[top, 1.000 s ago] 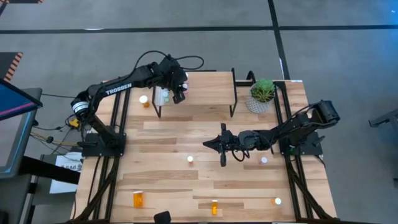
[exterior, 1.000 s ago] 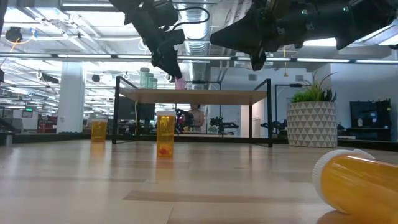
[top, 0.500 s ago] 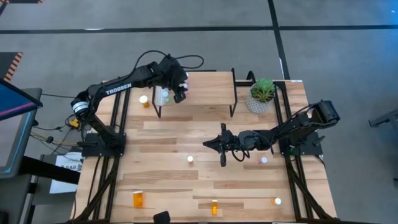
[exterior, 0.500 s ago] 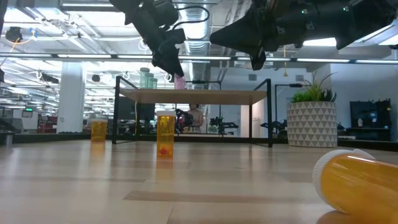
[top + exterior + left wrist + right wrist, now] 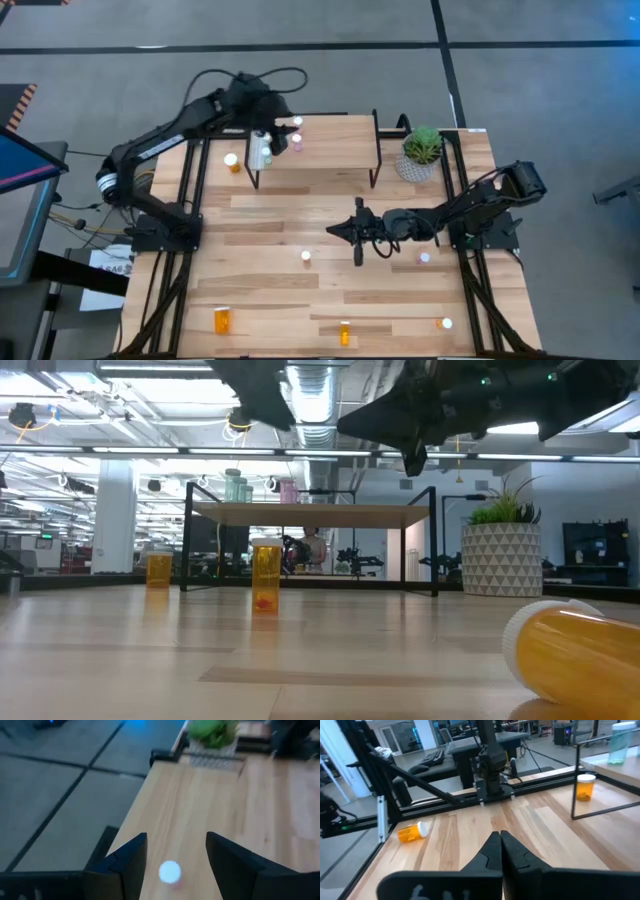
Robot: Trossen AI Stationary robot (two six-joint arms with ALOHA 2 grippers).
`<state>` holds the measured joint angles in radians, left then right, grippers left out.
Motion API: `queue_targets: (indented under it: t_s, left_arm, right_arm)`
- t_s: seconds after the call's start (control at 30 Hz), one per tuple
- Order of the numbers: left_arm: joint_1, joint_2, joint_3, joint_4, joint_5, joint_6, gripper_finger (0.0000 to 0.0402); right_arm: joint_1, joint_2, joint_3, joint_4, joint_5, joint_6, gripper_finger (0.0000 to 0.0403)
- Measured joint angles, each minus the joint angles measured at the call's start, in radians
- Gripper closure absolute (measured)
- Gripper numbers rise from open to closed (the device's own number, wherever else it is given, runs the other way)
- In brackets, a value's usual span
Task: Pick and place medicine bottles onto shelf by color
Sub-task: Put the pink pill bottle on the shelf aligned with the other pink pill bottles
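One pink bottle (image 5: 297,140) now stands free on the shelf (image 5: 330,150), just beside the green bottles (image 5: 264,152). The left gripper (image 5: 175,855) has let go and lifted back, its fingers (image 5: 127,862) apart above the white cap. That placement looks done. The right gripper (image 5: 338,232) waits over the counter (image 5: 280,290), fingers together, empty.

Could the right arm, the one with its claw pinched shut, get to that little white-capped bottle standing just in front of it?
Probably yes. The white-capped bottle stands alone on bare table close beside the right gripper, with nothing between them. The gripper is shut, so it would have to open first.
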<state>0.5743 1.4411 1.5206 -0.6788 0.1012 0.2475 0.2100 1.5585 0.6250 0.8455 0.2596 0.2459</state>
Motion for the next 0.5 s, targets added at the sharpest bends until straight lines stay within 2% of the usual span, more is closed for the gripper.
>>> queue_targets:
  t_s: [0.1, 0.2, 0.37, 0.5]
  left_arm:
    - [0.000, -0.108, -0.068, 0.011, 0.047, -0.008, 0.0211]
    - [-0.007, -0.249, -0.211, 0.121, 0.091, -0.053, 0.0211]
    - [-0.067, -0.514, -0.556, 0.438, 0.185, -0.177, 0.0211]
    - [-0.184, -0.700, -0.831, 0.709, 0.179, -0.252, 0.0211]
  right_arm:
    - [0.001, 0.000, 0.000, -0.005, 0.000, 0.000, 0.0398]
    - [-0.001, 0.000, 0.000, -0.026, 0.000, 0.002, 0.0398]
    - [0.000, 0.000, 0.000, -0.057, 0.000, 0.057, 0.0398]
    - [-0.001, -0.004, 0.000, -0.049, 0.001, 0.095, 0.0387]
